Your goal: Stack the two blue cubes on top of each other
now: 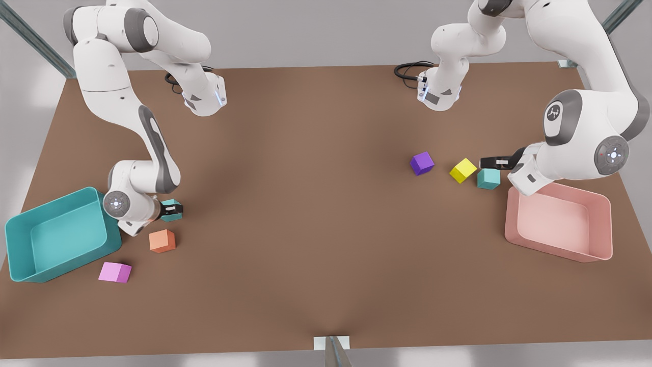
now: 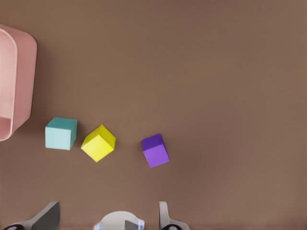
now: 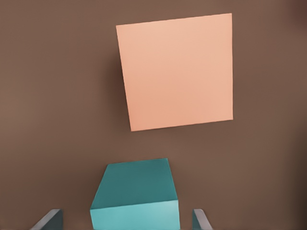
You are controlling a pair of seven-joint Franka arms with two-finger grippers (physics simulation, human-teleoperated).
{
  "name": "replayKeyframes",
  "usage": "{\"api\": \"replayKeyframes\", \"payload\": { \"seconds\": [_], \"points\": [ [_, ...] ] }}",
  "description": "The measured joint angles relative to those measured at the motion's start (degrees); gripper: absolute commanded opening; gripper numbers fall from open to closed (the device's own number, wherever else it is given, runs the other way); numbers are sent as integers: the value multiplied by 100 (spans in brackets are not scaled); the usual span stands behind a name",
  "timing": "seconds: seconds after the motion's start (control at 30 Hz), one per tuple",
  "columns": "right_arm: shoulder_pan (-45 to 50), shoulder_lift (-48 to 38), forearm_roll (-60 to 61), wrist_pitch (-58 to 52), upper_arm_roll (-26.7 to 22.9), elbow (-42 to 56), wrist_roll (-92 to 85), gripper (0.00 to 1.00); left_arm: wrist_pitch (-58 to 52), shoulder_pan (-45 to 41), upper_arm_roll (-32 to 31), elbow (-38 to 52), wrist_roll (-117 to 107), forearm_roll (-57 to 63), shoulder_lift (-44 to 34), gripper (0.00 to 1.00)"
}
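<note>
The right gripper (image 1: 175, 209) sits low over the table (image 1: 316, 214) on the front view's left, with its fingers (image 3: 50, 219) spread on either side of a teal cube (image 1: 170, 210). In the right wrist view the cube (image 3: 135, 201) lies between the two fingertips with a gap on each side, so the fingers are not pressing on it. Just beyond this cube lies an orange cube (image 1: 162, 240), near but apart. A pink cube (image 1: 115, 272) lies farther toward the table's near edge, and a large teal bin (image 1: 30, 255) stands beside the arm's wrist, tilted against the table's corner area.

The left gripper (image 1: 490, 162) is on the front view's right, held above the table with its dark fingers pointing toward the middle. The left wrist view shows its fingertips (image 2: 48, 216) set well apart and holding nothing. The second teal cube (image 1: 488, 179) rests on the table just below that gripper in the front view, close beside a yellow cube (image 1: 463, 170); the two are very near, though I cannot tell whether they touch. A purple cube (image 1: 422, 163) lies a little farther toward the table's centre. A pink bin (image 1: 596, 244) stands next to the second teal cube, near the arm's wrist.

The two teal cubes lie well apart, at opposite sides of the table.
</note>
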Motion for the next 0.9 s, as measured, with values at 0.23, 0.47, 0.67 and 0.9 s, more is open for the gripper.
{"api": "replayKeyframes", "payload": {
  "seconds": [0.23, 0.47, 0.67, 0.9],
  "points": [
    [-48, 38, -57, 76, -14, -85, -32, 100, -64, 0, 0, -15, -10, -1, 9, 100],
    [-63, 262, -195, 77, -28, -100, -53, 100, -89, 0, 0, -26, -16, -1, 18, 100],
    [-62, 412, -323, 25, -25, -71, -66, 72, -109, 0, 0, -29, -20, -1, 19, 100],
    [31, 331, -47, -323, 150, 187, -140, 60, -129, 0, 0, -45, -23, -1, 19, 100]
  ]
}}
